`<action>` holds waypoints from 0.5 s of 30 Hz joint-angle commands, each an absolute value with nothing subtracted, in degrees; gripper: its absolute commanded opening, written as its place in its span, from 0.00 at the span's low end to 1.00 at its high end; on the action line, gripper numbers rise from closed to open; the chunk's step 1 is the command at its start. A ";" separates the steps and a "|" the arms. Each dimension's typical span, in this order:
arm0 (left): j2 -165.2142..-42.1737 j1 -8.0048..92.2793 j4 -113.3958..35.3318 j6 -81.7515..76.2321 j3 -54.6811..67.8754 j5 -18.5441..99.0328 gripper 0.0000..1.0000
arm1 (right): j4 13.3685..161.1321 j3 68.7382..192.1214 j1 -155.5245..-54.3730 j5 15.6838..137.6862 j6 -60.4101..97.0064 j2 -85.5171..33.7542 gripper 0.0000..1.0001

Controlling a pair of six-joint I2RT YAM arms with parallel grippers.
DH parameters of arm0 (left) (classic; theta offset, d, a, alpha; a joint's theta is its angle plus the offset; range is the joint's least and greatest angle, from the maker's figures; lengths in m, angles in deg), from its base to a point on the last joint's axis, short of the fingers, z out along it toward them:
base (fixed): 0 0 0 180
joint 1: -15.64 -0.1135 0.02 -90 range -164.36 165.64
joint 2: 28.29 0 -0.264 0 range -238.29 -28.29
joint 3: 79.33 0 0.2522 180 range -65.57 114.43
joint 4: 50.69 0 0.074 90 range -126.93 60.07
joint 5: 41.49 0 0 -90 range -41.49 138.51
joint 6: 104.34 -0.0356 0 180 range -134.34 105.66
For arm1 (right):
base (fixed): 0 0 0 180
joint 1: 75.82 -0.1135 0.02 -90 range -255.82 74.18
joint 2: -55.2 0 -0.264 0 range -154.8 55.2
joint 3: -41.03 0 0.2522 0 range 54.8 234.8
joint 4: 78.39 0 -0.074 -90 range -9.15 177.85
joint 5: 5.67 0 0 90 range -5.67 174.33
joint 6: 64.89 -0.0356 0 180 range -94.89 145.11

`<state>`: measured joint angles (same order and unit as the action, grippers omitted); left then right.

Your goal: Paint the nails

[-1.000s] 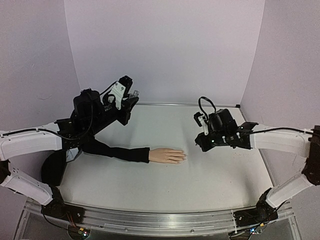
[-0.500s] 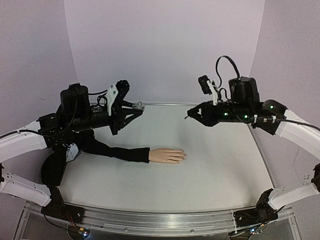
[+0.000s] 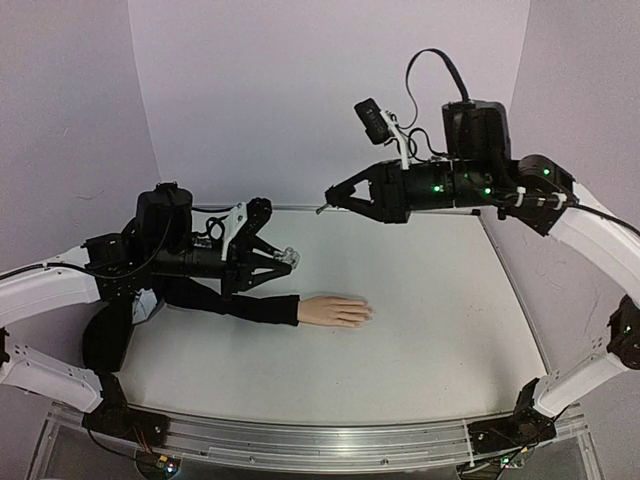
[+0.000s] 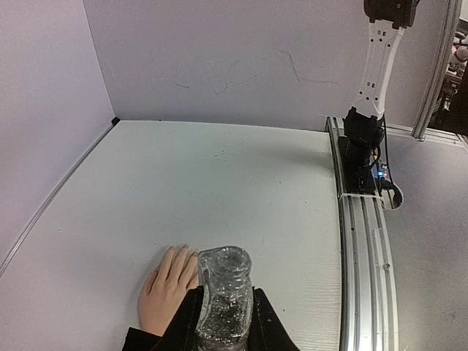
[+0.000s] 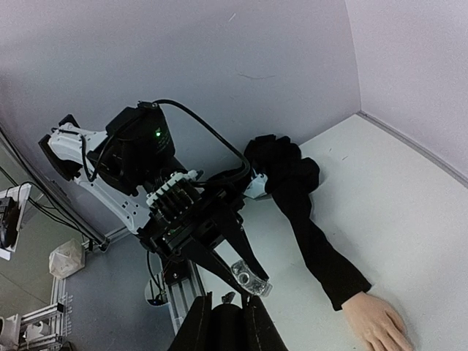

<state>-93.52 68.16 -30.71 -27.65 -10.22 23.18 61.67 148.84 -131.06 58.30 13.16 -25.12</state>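
Top external: mannequin hand point(image 3: 335, 311) flat on table point(image 3: 430, 340), nails point(image 3: 366, 316) at its fingertip end. Left gripper point(image 3: 278, 260) clamped on open polish bottle point(image 4: 224, 292), raised near hand's wrist. Right gripper point(image 3: 330, 204) pinched, apparently on brush cap point(image 5: 227, 322), high, well beyond hand. Lower brush slowly toward bottle's mouth; bottle steady.

Desk point(image 3: 420, 330): pale, matte, speckled in places. A lavender back wall point(image 3: 330, 100) and side walls point(image 3: 60, 150) closed it in on three sides. Faint scratch marks point(image 4: 234, 73) showed on the wall at the upper centre of the left wrist view. An aluminium rail point(image 3: 300, 440) ran along the bottom of the top view. A black sleeve point(image 3: 250, 305) lay flat on the desk left of centre, bunched into a heap at far left. A pale bag point(image 5: 67, 257) sat on the floor, lower left of the right wrist view.
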 commanded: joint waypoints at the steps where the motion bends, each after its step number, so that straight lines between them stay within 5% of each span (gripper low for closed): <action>1: -94.36 68.38 -30.62 -28.10 -9.48 20.88 0.00 | 54.98 154.58 -133.09 59.53 15.27 -30.31 0.00; 15: -96.55 68.40 -29.98 -28.01 -8.74 21.72 0.00 | 49.79 159.43 -134.81 62.01 17.47 -36.90 0.00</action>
